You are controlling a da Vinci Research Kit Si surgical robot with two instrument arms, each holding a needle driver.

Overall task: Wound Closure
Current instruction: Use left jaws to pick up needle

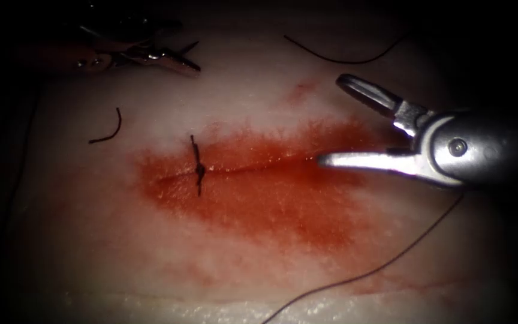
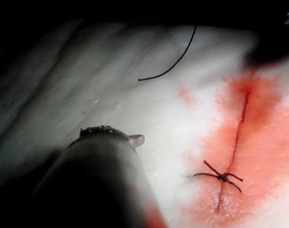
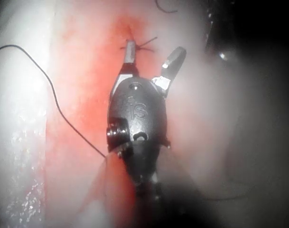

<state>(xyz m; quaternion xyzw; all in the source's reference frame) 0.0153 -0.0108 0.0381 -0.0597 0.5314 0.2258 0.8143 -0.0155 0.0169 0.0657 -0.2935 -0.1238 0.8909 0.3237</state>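
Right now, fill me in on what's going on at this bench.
The right arm's silver tool hangs with jaws wide open over the right end of the red-stained cut in the pale pork tissue, holding nothing. The left arm's tool sits back at upper left, also open and empty. One dark knotted stitch crosses the cut. A loose dark thread trails nearby.

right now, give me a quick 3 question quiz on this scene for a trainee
1. True or false: the right hand is open and holds nothing.
2. How many tied stitches cross the cut? A one, B two, C three.
3. Fill in: in the endoscope view, the loose cut end of thread lies to the ___ of the stitch.

Key: 1 true; 2 A; 3 left.
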